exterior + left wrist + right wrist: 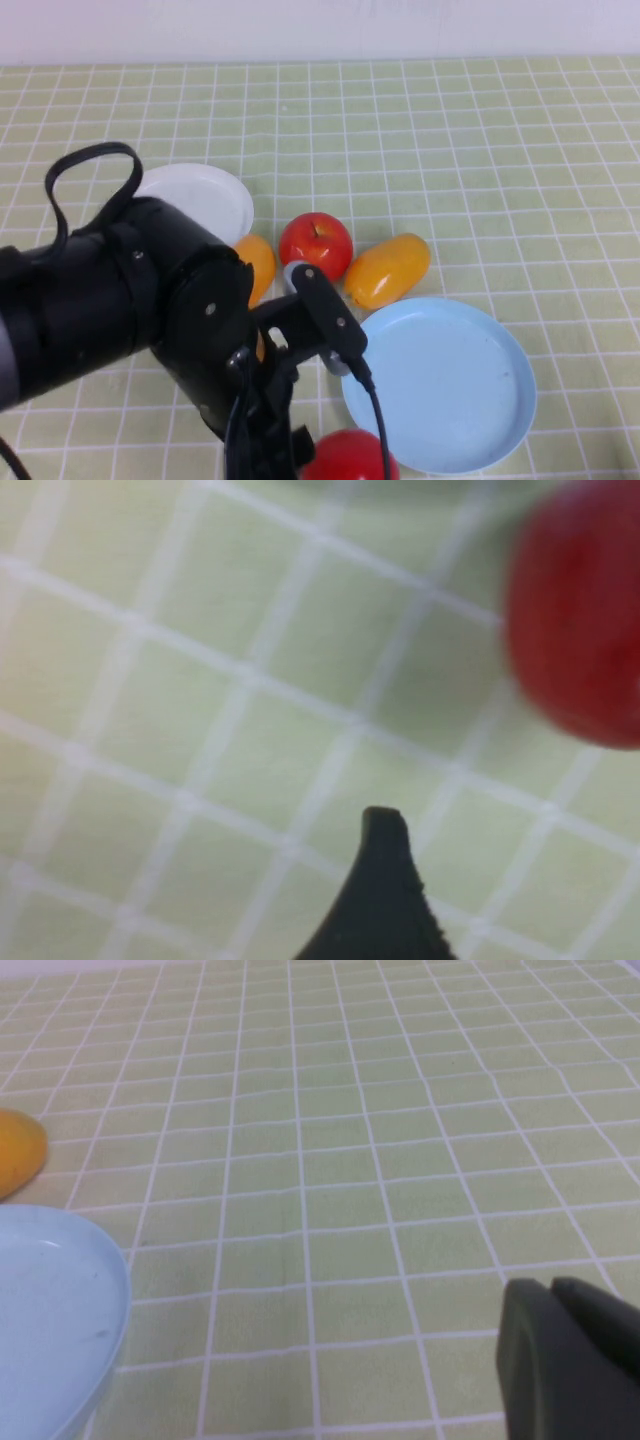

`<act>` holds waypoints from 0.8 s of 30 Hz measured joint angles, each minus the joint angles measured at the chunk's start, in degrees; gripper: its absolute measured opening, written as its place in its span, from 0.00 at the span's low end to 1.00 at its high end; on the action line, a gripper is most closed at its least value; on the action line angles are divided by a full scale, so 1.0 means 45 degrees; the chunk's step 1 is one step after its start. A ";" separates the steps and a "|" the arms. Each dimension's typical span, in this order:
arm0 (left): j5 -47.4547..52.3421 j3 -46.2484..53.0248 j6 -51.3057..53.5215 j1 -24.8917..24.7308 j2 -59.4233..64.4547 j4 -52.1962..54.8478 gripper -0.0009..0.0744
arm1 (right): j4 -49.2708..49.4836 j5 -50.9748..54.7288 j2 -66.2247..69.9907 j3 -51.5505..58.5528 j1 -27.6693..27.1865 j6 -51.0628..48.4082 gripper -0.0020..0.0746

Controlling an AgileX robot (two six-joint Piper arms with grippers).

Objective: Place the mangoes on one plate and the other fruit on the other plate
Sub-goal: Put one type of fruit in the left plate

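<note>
The round glossy red apple (350,458) lies at the near table edge, just beside the light blue plate (480,400). It looks firm, smooth and probably slippery, so a hold across its widest middle seems best. The left gripper (262,450) hovers beside this apple with jaws spread wide, holding nothing. The right gripper (570,1360) is pressed together, empty, above bare checked cloth.

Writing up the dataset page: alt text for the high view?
The black left arm fills the lower left, its claw hidden low beside a round red apple. Behind it: another red apple, two orange mangoes, an empty light blue plate and a white plate.
</note>
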 joint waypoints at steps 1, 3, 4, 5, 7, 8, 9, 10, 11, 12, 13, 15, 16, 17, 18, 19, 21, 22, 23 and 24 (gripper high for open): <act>-0.0095 0.0128 0.0000 -0.0048 -0.0065 -0.0414 0.68 | 0.0000 0.0000 0.0000 0.0000 0.0000 0.0000 0.00; -0.0355 0.0206 0.0024 -0.0115 -0.0136 -0.1201 0.68 | 0.0000 0.0000 0.0000 0.0000 0.0000 0.0000 0.00; -0.0525 0.0228 0.0008 -0.0134 -0.0168 -0.1527 0.68 | 0.0000 0.0000 0.0000 0.0000 0.0000 0.0000 0.00; -0.0751 0.0228 0.0029 -0.0145 -0.0196 -0.1738 0.68 | 0.0000 0.0000 0.0000 0.0000 0.0000 0.0000 0.00; -0.1158 0.0228 0.0029 -0.0166 -0.0336 -0.1815 0.68 | 0.0000 0.0000 0.0000 0.0000 0.0000 0.0000 0.00; -0.1370 0.0228 0.0029 -0.0166 -0.0446 -0.1669 0.68 | 0.0000 0.0000 0.0000 0.0000 0.0000 0.0000 0.00; -0.1543 0.0228 0.0029 -0.0166 -0.0555 -0.1454 0.68 | 0.0000 0.0000 0.0000 0.0000 0.0000 0.0000 0.00; -0.1762 0.0228 -0.0032 -0.0166 -0.0709 -0.1039 0.68 | 0.0000 0.0000 0.0000 0.0000 0.0000 0.0000 0.00; -0.1927 0.0228 -0.0300 -0.0166 -0.0875 -0.0486 0.68 | 0.0000 0.0000 0.0000 0.0000 0.0000 0.0000 0.00; -0.2050 0.0228 -0.0630 -0.0166 -0.1006 0.0174 0.68 | 0.0000 0.0000 0.0000 0.0000 0.0000 0.0000 0.00; -0.2085 0.0201 -0.1142 -0.0166 -0.1159 0.0898 0.67 | 0.0000 0.0000 0.0000 0.0000 0.0000 0.0000 0.00; -0.2083 0.0107 -0.2153 -0.0166 -0.1338 0.2144 0.66 | 0.0000 0.0000 0.0000 0.0000 0.0000 0.0000 0.00; -0.2033 0.0079 -0.2499 -0.0140 -0.1354 0.2609 0.66 | 0.0000 0.0000 0.0000 0.0000 0.0000 0.0000 0.00; -0.1896 0.0053 -0.2721 -0.0111 -0.1354 0.2828 0.66 | 0.0000 0.0000 0.0000 0.0000 0.0000 0.0000 0.00; -0.1746 0.0026 -0.2816 -0.0080 -0.1323 0.2868 0.66 | 0.0000 0.0000 0.0000 0.0000 0.0000 0.0000 0.00; -0.1503 0.0026 -0.2876 -0.0057 -0.1266 0.2835 0.66 | 0.0000 0.0000 0.0000 0.0000 0.0000 0.0000 0.00; -0.1114 0.0026 -0.2924 -0.0057 -0.1147 0.2344 0.66 | 0.0000 0.0000 0.0000 0.0000 0.0000 0.0000 0.00; -0.1021 0.0026 -0.2924 -0.0057 -0.1119 0.2044 0.66 | 0.0000 0.0000 0.0000 0.0000 0.0000 0.0000 0.00; -0.0994 0.0026 -0.2924 -0.0057 -0.1119 0.1793 0.66 | 0.0000 0.0000 0.0000 0.0000 0.0000 0.0000 0.00; -0.1021 0.0026 -0.2924 -0.0057 -0.1119 0.1639 0.66 | 0.0000 0.0000 0.0000 0.0000 0.0000 0.0000 0.00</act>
